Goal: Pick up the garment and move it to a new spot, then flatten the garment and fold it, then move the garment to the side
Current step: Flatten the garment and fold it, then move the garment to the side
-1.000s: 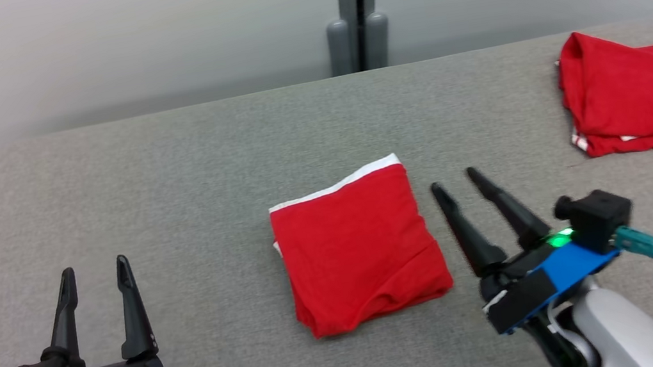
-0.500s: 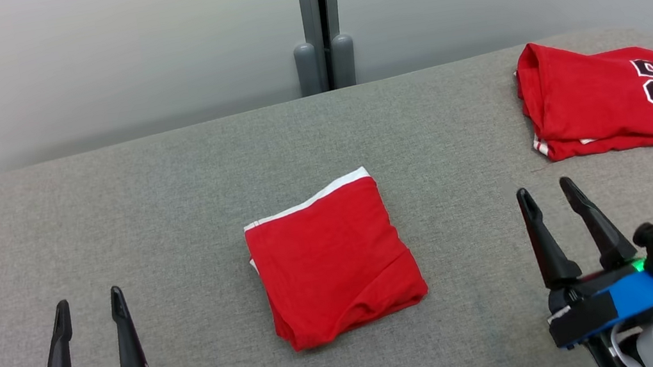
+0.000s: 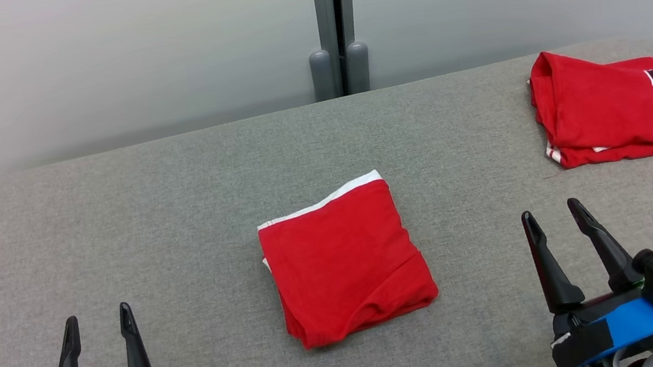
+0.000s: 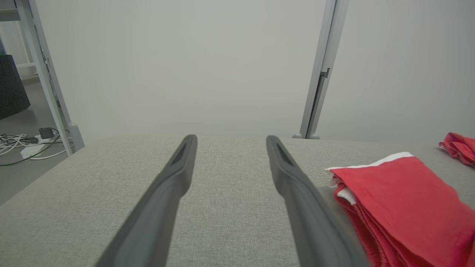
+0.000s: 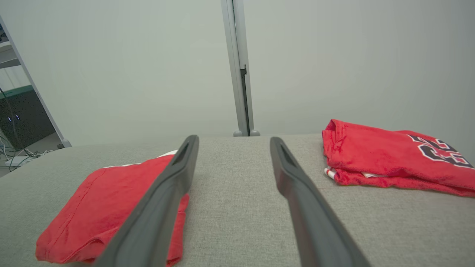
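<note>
A red garment point(image 3: 344, 258) with a white band along its far edge lies folded into a square in the middle of the grey table point(image 3: 113, 228). It also appears at the right of the left wrist view as the garment point(image 4: 400, 200), and at the lower left of the right wrist view as the garment point(image 5: 100, 207). My left gripper point(image 3: 96, 314) stands open at the lower left, well apart from the cloth. My right gripper point(image 3: 550, 208) is open at the lower right, a clear gap from the garment's right edge. Both hold nothing.
A second red item, a jersey point(image 3: 619, 107) with black numbers, lies folded at the table's back right corner, also seen as the jersey point(image 5: 389, 155). A grey post point(image 3: 333, 20) and pale wall panels stand behind the table. Cables point(image 4: 22, 142) lie on the floor to the left.
My right gripper has drawn back from beside the garment's right edge to the lower right. The head camera has shifted. The garment lies as before.
</note>
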Available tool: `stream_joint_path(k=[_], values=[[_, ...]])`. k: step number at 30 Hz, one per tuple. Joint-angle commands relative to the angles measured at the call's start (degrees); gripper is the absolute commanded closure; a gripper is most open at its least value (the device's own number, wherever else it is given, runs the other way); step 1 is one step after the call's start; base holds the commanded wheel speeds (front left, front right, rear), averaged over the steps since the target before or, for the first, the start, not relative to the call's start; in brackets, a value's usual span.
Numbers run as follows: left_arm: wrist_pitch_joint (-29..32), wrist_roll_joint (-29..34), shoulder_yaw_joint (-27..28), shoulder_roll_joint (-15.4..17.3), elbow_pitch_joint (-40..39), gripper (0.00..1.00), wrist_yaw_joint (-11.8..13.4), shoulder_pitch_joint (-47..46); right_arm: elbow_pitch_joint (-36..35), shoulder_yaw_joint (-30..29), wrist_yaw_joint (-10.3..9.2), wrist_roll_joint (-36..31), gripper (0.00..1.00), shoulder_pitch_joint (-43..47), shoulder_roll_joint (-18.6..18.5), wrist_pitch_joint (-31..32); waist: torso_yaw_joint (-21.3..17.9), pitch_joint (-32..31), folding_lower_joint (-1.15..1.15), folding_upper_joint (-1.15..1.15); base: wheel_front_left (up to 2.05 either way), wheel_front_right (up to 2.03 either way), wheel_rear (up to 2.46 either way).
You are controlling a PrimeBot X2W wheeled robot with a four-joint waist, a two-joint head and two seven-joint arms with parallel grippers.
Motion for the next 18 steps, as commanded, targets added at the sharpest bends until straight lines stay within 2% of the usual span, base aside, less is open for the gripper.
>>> stream_joint_path(k=[1,18], values=[[-0.26,0.33,0.04,0.14,0.02,0.0,0.37,0.6,-0.28,-0.46,0.03,-1.03,0.0,0.81,0.36,0.8,0.23,0.0,0.0,0.0,0.0,0.0,0.0],[-0.26,0.27,-0.8,0.54,0.31,0.0,0.85,0.02,-0.28,-1.44,0.03,-1.64,0.0,1.1,0.66,2.75,1.01,0.74,0.0,0.0,0.0,0.0,0.0]])
